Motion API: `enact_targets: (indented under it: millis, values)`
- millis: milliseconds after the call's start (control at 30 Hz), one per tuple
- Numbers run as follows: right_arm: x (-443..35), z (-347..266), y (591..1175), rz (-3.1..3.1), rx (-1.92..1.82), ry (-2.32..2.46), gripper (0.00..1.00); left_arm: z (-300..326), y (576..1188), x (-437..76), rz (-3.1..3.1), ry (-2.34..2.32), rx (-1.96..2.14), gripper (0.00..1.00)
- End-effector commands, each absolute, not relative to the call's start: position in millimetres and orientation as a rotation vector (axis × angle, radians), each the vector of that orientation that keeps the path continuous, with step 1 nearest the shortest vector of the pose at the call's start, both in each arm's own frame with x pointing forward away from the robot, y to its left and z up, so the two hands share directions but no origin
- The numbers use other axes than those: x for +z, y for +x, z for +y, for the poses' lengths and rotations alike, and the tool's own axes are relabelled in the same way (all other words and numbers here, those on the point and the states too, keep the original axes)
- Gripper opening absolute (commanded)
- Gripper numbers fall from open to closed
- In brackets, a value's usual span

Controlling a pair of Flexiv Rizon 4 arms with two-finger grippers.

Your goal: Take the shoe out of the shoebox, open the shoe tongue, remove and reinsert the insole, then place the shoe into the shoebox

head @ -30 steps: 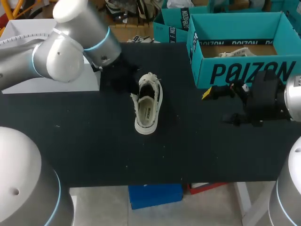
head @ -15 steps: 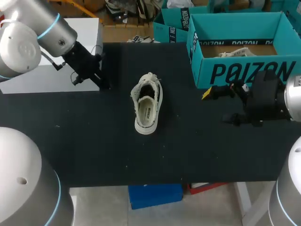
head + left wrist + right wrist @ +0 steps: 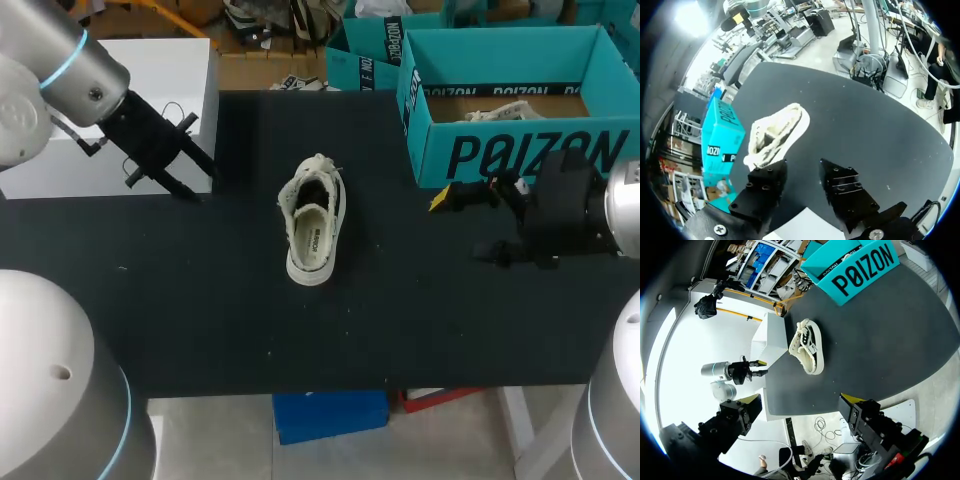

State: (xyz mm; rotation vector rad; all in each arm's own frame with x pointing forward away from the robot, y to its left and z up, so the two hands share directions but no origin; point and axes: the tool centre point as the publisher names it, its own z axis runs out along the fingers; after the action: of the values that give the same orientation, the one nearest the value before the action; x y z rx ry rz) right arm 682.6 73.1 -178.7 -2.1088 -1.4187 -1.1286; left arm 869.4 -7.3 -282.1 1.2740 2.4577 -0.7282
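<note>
My left gripper [image 3: 195,178] has backed away from the shoe [image 3: 312,230]. A second ago it was right at the laced toe end. Half a second ago it had already drawn off toward the table's left edge. Now it hangs farther left again, by the white block [image 3: 150,80] at the far left corner, well apart from the shoe. In the left wrist view its fingers [image 3: 765,187] stand apart with nothing between them, and the shoe [image 3: 775,135] lies ahead of them on bare tabletop.

The shoe itself has not shifted in that time. It sits in the middle of the table [image 3: 200,300], out of the shoebox [image 3: 520,150], heel toward the near edge and toe toward the far edge. The insole [image 3: 312,242] shows pale in its opening. I cannot tell from here how far the tongue is folded back.

My right gripper [image 3: 462,225] has not moved either. It waits near the right edge, just in front of the shoebox's near wall. Its yellow-tipped fingers [image 3: 752,401] are spread wide and empty, with the shoe [image 3: 807,347] well ahead of them.

So nothing holds the shoe now. I judge that my left hand has finished a touch at the laces or tongue and is clearing out. With the insole lying in the shoe, either its removal is yet to come or only the return to the shoebox at the far right corner remains; I cannot say which.
</note>
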Motion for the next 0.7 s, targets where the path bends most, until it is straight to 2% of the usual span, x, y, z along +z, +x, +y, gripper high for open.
enact_targets:
  millis: [33,267,467,700]
  values:
    - [-178.4,72.9,682.5,-1.419,-1.129,-2.108,1.00,-7.3,868.9,-282.8,2.456,1.275,-0.724,1.00]
    - [-178.4,72.9,682.5,-1.419,-1.129,-2.108,1.00,-6.7,870.6,-284.6,2.467,1.254,-0.727,1.00]
    - [-178.4,72.9,682.5,-1.419,-1.129,-2.108,1.00,-2.3,875.5,-295.2,2.642,0.974,-0.996,1.00]
    - [-178.4,72.9,682.5,-1.419,-1.129,-2.108,1.00,10.7,867.1,-291.1,2.770,0.729,-1.094,1.00]
